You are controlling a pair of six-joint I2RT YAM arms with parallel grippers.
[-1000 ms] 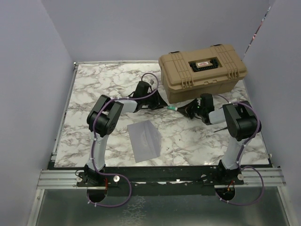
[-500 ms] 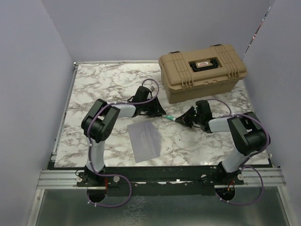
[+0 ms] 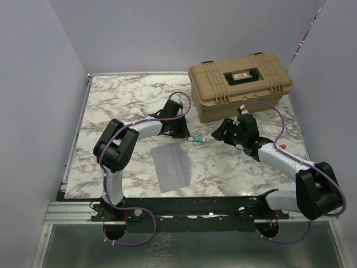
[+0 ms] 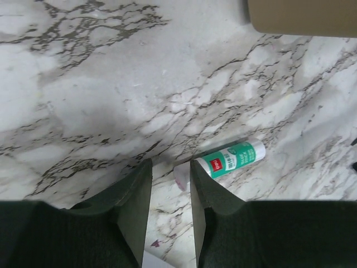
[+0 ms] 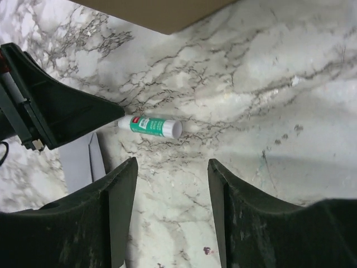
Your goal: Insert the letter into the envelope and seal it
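Observation:
The blue-grey envelope (image 3: 172,164) lies flat in the middle of the table; a corner (image 5: 81,159) of it shows in the right wrist view. The letter is out of view. A green and white glue stick (image 3: 196,138) lies on the marble between the two grippers. My left gripper (image 3: 186,134) hovers just left of it, jaws a narrow gap apart, with nothing held (image 4: 169,164). The stick's whitish end (image 4: 182,173) lies just past the fingertips. My right gripper (image 3: 219,134) stands open to the right of the stick (image 5: 150,125), with bare marble between its fingers (image 5: 172,164).
A tan toolbox (image 3: 240,84) stands at the back right, close behind both grippers; its edge (image 5: 156,11) fills the top of the right wrist view. Small purple marks (image 5: 206,250) dot the marble. The table's walls close in on three sides.
My right gripper has opened. The right arm has stretched out low to the right. The left gripper has narrowed slightly.

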